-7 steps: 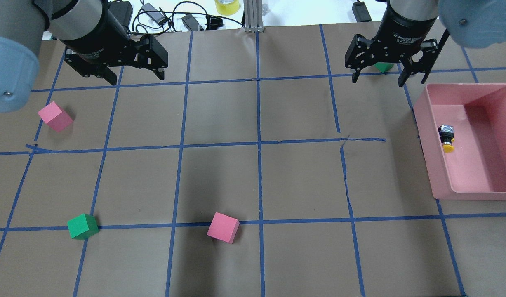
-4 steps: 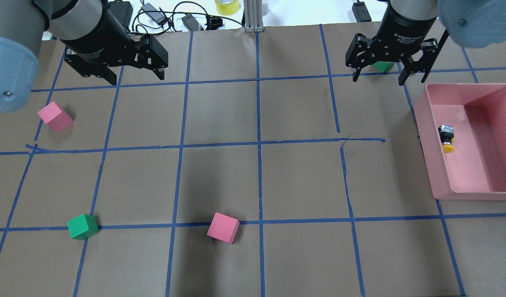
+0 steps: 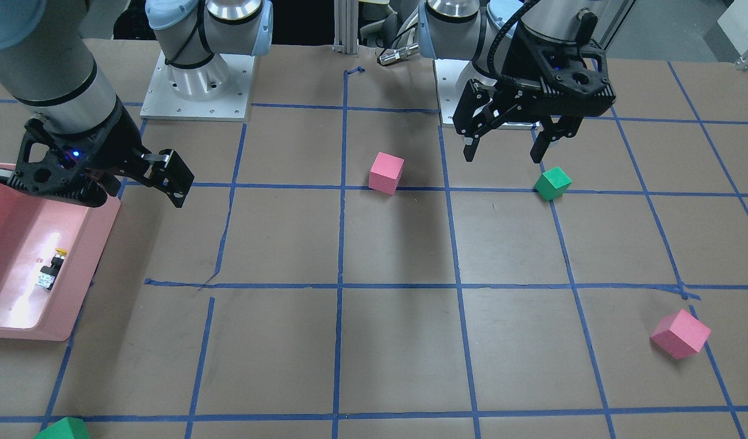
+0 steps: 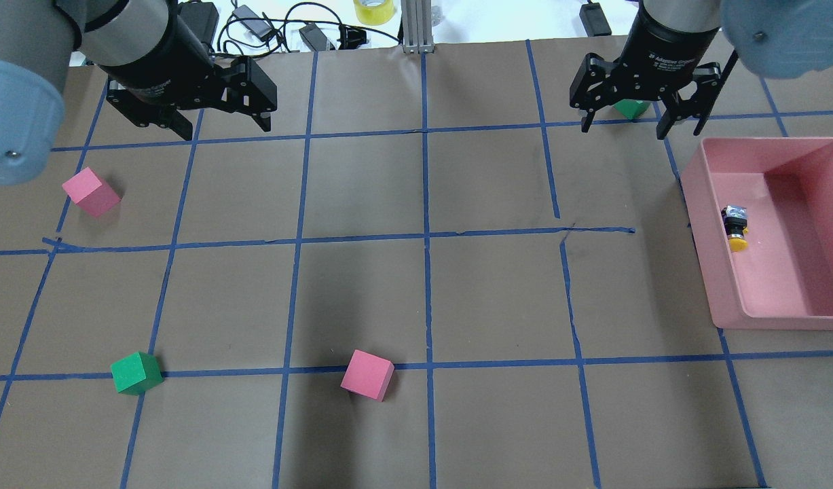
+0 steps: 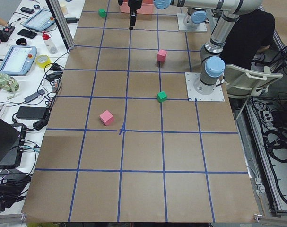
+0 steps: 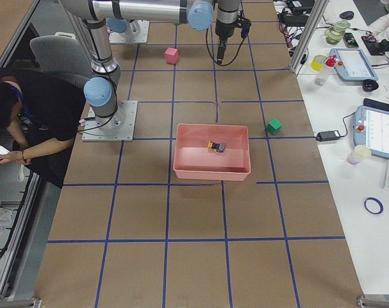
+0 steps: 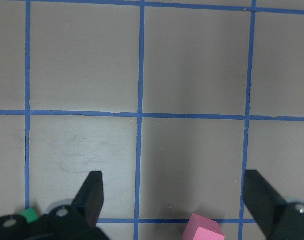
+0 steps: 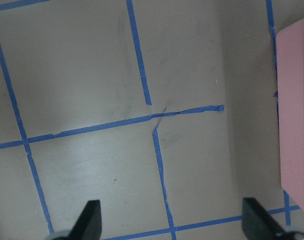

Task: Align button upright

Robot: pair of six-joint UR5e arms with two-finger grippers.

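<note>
Here's the tiny push-button with its round yellow cap and black body (image 4: 735, 227), at the right middle of the overhead view. It is lying on its side on the floor of the pink plastic tray (image 4: 783, 318), close to the tray's left wall, with the cap pointing down-frame and the pale base up-frame. So it is not upright yet.

The right gripper (image 4: 623, 130) hangs at the upper right, jaws spread wide and holding nothing. It is over the brown paper just beyond the tray's top-left corner, with a green foam cube (image 4: 632, 107) peeking out behind it. The left gripper (image 4: 225, 129), at the upper left, is also wide and empty, well away from the action.

I'd call this the reach-in stage. The right gripper looks best placed: come over the tray, drop inside the walls, pinch the black body, then tip it base-down. It's a small target next to a wall, so the fingers have little room.
</note>
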